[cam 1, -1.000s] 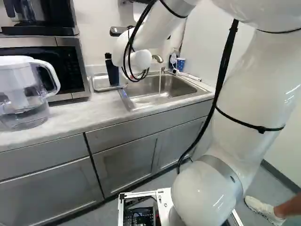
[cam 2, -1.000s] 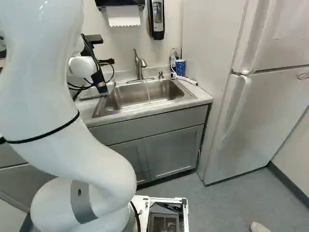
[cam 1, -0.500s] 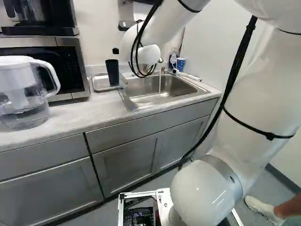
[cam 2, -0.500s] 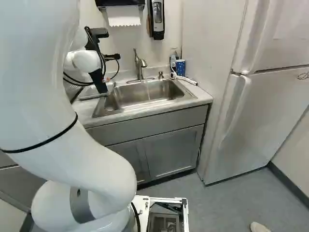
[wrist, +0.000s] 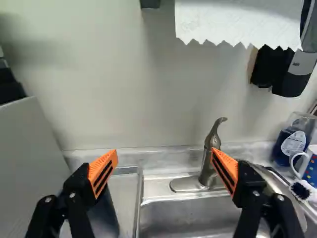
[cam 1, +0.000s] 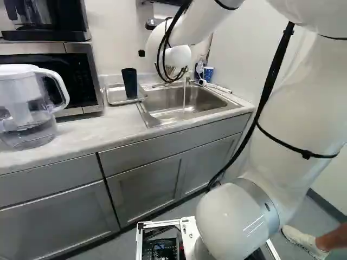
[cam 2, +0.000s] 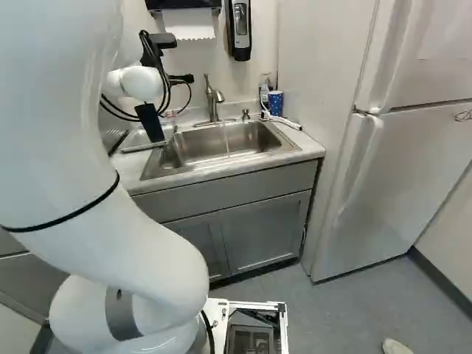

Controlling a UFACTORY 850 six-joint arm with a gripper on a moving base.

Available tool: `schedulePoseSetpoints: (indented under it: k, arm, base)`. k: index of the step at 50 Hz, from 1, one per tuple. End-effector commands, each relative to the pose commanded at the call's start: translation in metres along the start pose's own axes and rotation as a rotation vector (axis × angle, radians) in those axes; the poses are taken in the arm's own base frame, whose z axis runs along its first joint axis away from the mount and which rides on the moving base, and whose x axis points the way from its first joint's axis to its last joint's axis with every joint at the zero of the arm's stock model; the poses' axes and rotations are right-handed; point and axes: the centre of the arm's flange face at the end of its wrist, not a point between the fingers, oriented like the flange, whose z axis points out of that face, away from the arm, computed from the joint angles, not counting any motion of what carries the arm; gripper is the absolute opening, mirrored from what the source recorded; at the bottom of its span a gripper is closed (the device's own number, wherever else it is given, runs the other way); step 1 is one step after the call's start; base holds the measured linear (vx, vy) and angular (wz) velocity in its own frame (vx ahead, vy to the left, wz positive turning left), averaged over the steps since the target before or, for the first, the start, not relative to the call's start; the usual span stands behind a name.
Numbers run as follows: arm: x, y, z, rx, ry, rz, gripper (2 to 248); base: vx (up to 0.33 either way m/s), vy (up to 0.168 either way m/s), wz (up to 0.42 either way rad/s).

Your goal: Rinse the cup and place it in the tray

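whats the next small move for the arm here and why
Probably ease the open gripper toward the lever of the faucet to turn off the water: the cup stands upright in the tray, clear of the fingers, while a stream runs into the sink.
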Motion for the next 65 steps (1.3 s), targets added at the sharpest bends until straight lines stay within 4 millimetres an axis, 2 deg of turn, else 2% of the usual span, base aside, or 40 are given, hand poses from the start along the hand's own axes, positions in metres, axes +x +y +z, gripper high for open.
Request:
schedulePoseSetpoints:
  k: [26,45,65]
  arm:
    - [0.027,0.031,0.038,-0.054,0.015,0.007,247]
    - [0.045,0.047,0.070,-0.076,0.023,0.011,247]
    - [0.041,0.055,0.110,-0.083,-0.004,0.013,247]
  base:
    - [0.000,0.000,0.000]
    - [0.000,0.000,0.000]
    - [0.000,0.000,0.000]
